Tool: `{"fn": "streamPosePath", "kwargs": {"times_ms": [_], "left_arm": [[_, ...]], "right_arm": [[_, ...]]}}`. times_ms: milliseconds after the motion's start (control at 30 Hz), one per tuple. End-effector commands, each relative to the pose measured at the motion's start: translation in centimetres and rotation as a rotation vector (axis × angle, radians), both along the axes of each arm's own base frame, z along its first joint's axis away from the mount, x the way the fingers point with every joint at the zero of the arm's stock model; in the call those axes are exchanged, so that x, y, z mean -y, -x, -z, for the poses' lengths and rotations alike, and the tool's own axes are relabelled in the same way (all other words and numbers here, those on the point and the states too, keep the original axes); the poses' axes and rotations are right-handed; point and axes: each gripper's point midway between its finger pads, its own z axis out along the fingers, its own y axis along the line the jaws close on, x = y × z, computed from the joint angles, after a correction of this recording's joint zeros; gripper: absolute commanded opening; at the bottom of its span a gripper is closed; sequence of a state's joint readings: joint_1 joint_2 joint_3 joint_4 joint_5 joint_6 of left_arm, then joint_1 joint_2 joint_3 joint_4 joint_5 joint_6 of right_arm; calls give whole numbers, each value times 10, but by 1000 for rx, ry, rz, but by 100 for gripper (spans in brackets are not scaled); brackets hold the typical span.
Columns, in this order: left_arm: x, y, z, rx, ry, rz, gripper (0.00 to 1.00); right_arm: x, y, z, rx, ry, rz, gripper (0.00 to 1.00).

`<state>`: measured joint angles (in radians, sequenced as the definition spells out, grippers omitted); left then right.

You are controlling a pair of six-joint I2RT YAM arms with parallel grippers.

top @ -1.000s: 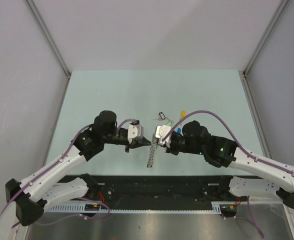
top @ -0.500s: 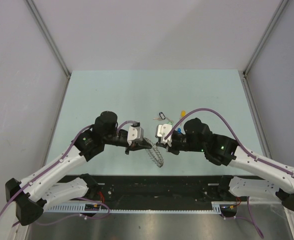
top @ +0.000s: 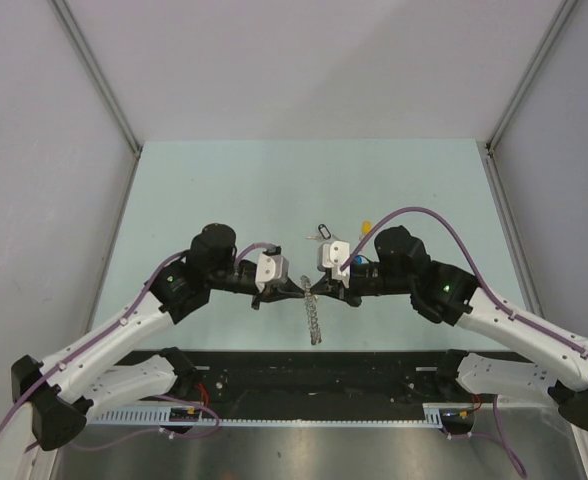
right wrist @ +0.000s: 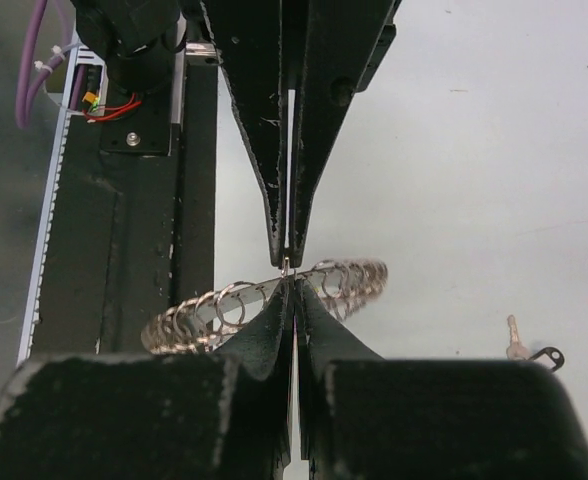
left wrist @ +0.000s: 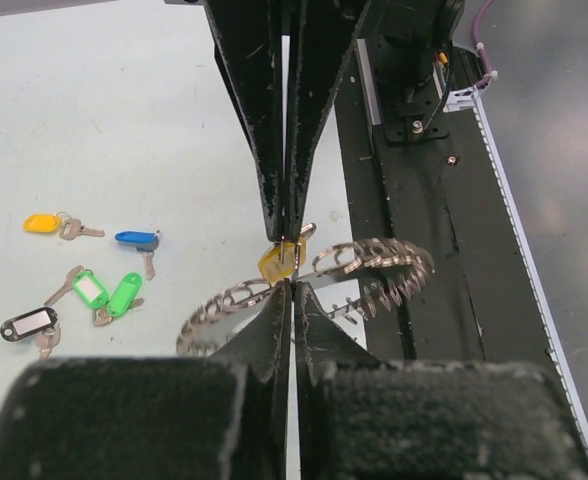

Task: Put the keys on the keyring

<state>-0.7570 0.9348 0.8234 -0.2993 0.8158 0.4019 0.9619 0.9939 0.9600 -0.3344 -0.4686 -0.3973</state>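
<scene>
My left gripper [left wrist: 292,292] is clamped on the keyring [left wrist: 384,262], and my right gripper [left wrist: 285,232] is pinching it too — tips almost meeting. I'd hold the keyring still.

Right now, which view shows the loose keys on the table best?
Left wrist: the loose keys lie spread on the table, with orange, blue, two green and black heads distinct. Top external shows them tiny, partly behind the right arm. Right wrist catches only one, at its lower right edge.
</scene>
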Motion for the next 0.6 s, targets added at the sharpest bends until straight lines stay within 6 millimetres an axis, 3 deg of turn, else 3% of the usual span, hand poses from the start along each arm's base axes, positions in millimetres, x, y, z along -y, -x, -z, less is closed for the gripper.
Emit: {"fn": "streamPosePath", "kwargs": {"times_ms": [0,233,567], "left_arm": [[3,-3,-16,81,60,-1,0],[1,-8,-18,105,65,-29,0],[3,-7,-20,115,96,-22,0]], "right_arm": [[-5,0,-26,28,-61,-12,0],[18,-8,-32,20,-54,105,0],[15,-3,-21,-14,-21,79,0]]}}
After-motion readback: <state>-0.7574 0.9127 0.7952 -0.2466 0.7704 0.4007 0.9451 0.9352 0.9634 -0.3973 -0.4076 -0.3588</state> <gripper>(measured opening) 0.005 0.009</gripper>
